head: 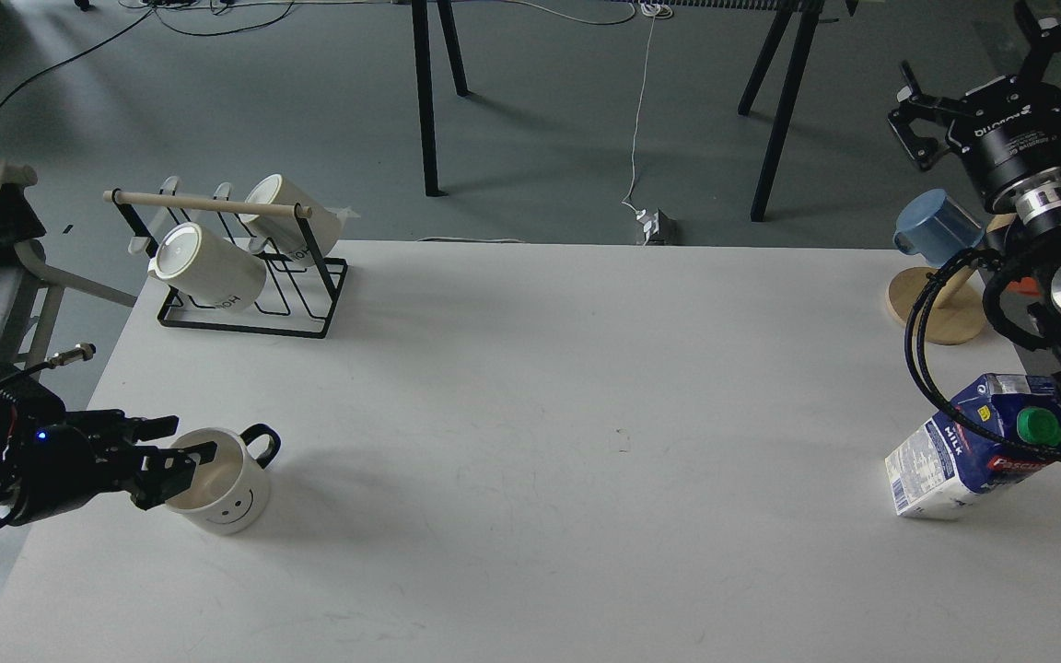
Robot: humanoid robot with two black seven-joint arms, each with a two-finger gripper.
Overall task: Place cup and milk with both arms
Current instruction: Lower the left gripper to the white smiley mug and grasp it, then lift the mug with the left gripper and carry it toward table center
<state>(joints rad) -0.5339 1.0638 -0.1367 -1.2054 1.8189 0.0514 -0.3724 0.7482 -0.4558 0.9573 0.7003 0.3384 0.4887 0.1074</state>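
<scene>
A white cup point(227, 493) with a smiley face and a black handle stands upright at the table's front left. My left gripper point(182, 442) comes in low from the left, open, at the cup's left rim. One finger point(194, 455) reaches over the cup's opening and the other lies just behind the rim. A blue and white milk carton point(959, 456) with a green cap stands tilted near the table's right edge, partly behind my right arm's cable. My right gripper point(986, 69) is open and empty, high at the far right, well above and behind the carton.
A black wire rack point(296, 308) with a wooden bar holds two white mugs at the back left. A blue cup point(936, 221) hangs on a wooden stand point(931, 308) at the back right. The white table point(567, 414) spans the view; a chair stands off its left side.
</scene>
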